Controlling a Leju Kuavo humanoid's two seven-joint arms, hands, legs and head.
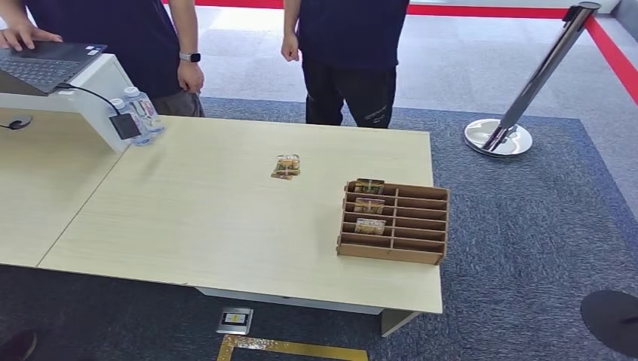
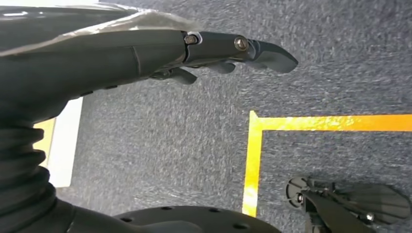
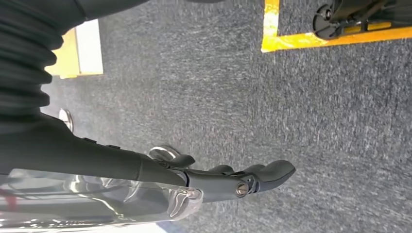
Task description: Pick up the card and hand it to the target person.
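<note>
Floor plate (image 1: 235, 321): small grey square on the carpet just below the table's near edge, nearest the camera
Table (image 1: 188, 226): pale wood, landmark for everything else
Rack (image 1: 393, 221): slotted wooden organiser on the table's near right corner, three cards standing in its left column of slots
Card (image 1: 286, 166): lies flat and loose on the table middle, just left of and beyond the rack, long axis running roughly away from the robot
People: two stand at the table's far edge, one (image 1: 347, 53) straight beyond the card; which is the target, cannot tell
Left hand (image 2: 214, 51): hangs over carpet below table level, fingers stretched out close together, holding nothing
Right hand (image 3: 228, 179): same, hangs low over carpet, fingers straight and near each other, nothing in them
Key relation: card is up and forward from both hands, slightly right of table centre, so right hand looks nearer; judgement only
Stage: card on table, no hand on it, fits before pickup or a reset scene
</note>
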